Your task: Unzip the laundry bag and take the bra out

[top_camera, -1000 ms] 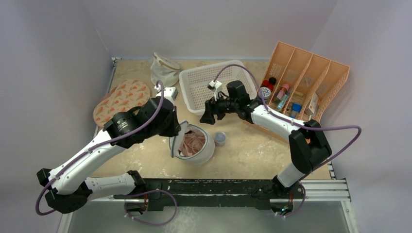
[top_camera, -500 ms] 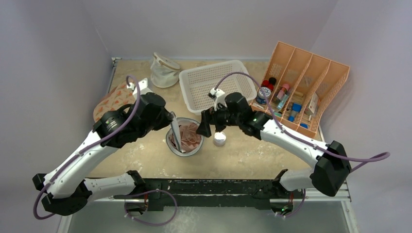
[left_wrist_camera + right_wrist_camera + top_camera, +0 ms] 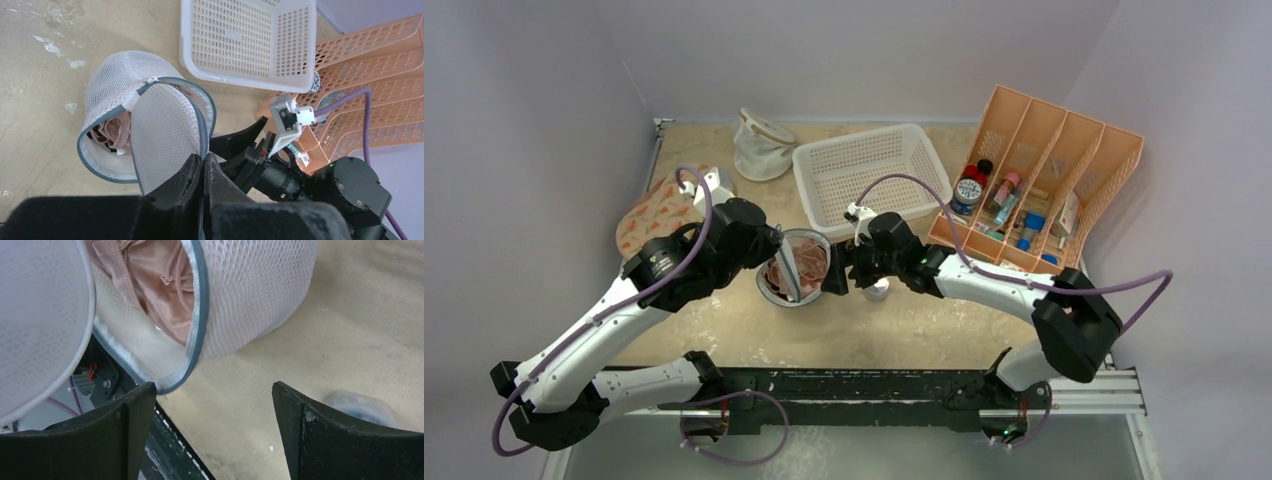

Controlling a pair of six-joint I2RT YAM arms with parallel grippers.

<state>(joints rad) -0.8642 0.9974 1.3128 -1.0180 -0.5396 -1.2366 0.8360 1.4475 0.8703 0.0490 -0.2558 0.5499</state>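
No brand or writing can be read anywhere. The labels on the small items in the orange organizer [image 3: 1064, 150] are too small to be made out. Bottles and tubes capped in red, black and blue are stood in its nearer compartments.

The laundry bag [image 3: 120, 82] is stood upright at the middle of the table [image 3: 904, 325], with its mouth turned upward. Its grey-blue zipper rim is undone and its round lid [image 3: 165, 132] is swung out from the opening. The bra [image 3: 160, 295] is seen inside the bag as bunched pink fabric with thin straps, and it is still fully contained.

The edge of the lid is pinched between the closed fingers of the left gripper [image 3: 204, 162], at 9 o'clock of the bag in the top view. The right gripper [image 3: 214, 390] is held wide at 3 o'clock of the bag. Nothing is gripped between its fingers, and the bag's rim is seen just ahead of its fingertips.

A small white jar [image 3: 877, 290], partly hidden under the right arm, is placed just beside the bag at 4 o'clock. A white perforated basket [image 3: 869, 175] is set at 1 o'clock and the organizer at 2 o'clock. A white mesh pouch [image 3: 759, 150] with a tan rim is stood at 12 o'clock by the far edge. A flat oval pad [image 3: 652, 215] with an orange pattern is laid at 10 o'clock, partly covered by the left arm.
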